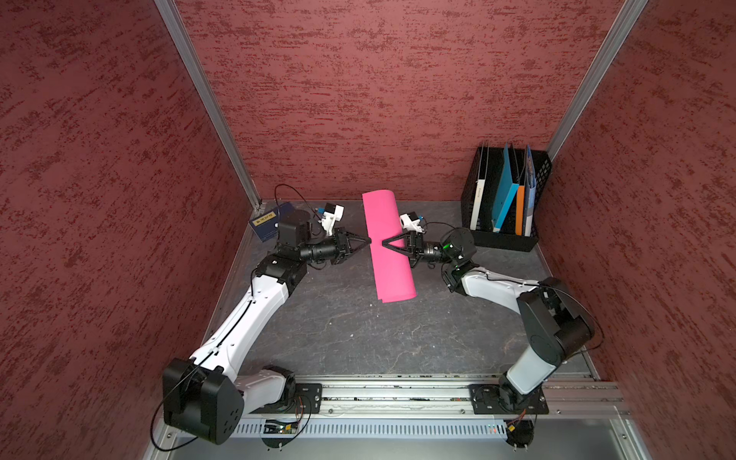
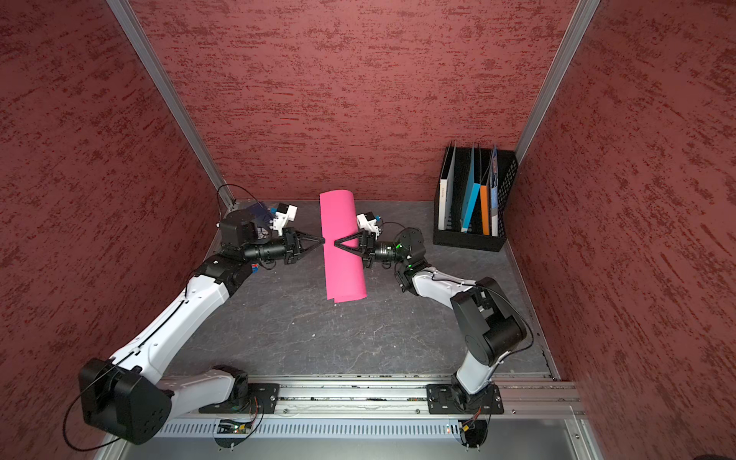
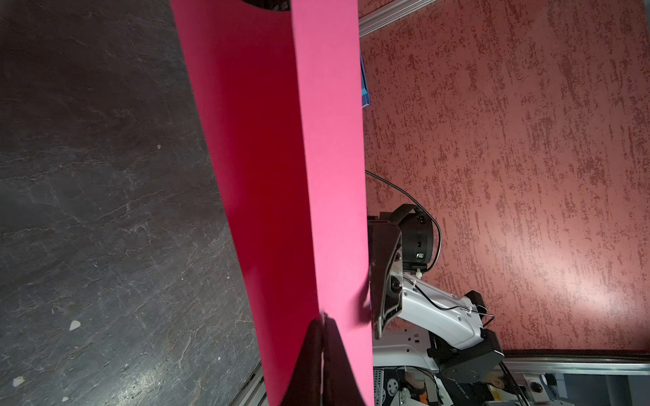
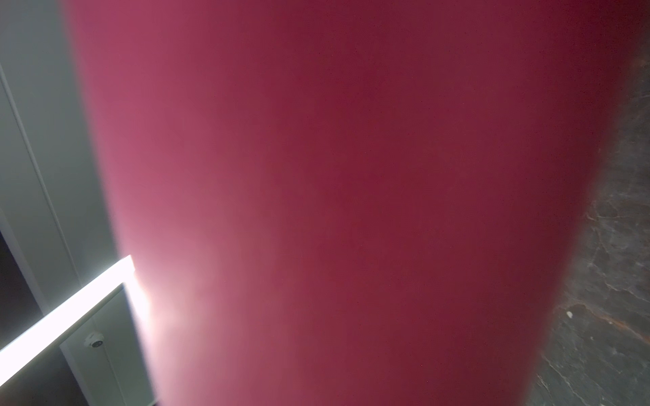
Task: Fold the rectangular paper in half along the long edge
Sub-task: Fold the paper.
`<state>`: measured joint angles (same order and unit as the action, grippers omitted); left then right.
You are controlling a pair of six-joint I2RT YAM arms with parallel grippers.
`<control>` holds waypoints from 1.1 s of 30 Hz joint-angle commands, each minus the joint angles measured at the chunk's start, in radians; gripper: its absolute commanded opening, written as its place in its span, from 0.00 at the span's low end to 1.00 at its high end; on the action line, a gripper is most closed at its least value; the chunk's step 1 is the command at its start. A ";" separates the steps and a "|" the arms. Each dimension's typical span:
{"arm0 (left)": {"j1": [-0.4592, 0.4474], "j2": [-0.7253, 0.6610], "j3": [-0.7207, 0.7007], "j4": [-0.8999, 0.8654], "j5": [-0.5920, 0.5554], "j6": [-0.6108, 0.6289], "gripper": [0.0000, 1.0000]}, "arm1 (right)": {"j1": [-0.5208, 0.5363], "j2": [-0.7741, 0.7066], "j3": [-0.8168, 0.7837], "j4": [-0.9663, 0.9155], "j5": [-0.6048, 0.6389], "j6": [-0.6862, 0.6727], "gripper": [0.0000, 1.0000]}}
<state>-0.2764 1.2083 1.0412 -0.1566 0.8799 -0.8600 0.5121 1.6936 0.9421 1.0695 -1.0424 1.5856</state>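
While left gripper (image 1: 369, 240) pinches pink paper (image 1: 392, 278), right gripper (image 1: 384, 243) points opposite

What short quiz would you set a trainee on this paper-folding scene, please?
1. True or false: the rectangular paper lies flat and unfolded on the table.
2. Which stands at the table's far right corner? A. black file rack B. cardboard box C. mug
3. In a few words: what do the fingers of the left gripper pinch?

Key: 1 false, it is curled over on itself; 2 A; 3 the rectangular paper, at its edge.
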 commanded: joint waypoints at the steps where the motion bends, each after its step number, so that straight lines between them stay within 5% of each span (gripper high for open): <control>1: -0.006 0.004 -0.005 0.026 0.005 0.003 0.07 | 0.017 0.016 0.043 0.011 0.016 -0.019 0.69; 17: -0.006 0.001 -0.010 0.025 0.007 0.006 0.07 | 0.035 0.034 0.083 0.007 0.016 -0.019 0.70; 33: 0.002 -0.004 -0.009 0.016 0.008 0.012 0.07 | 0.042 0.049 0.078 0.030 0.006 -0.009 0.59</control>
<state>-0.2760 1.2091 1.0374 -0.1566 0.8795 -0.8597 0.5480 1.7348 0.9966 1.0672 -1.0412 1.5818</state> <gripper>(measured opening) 0.068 0.592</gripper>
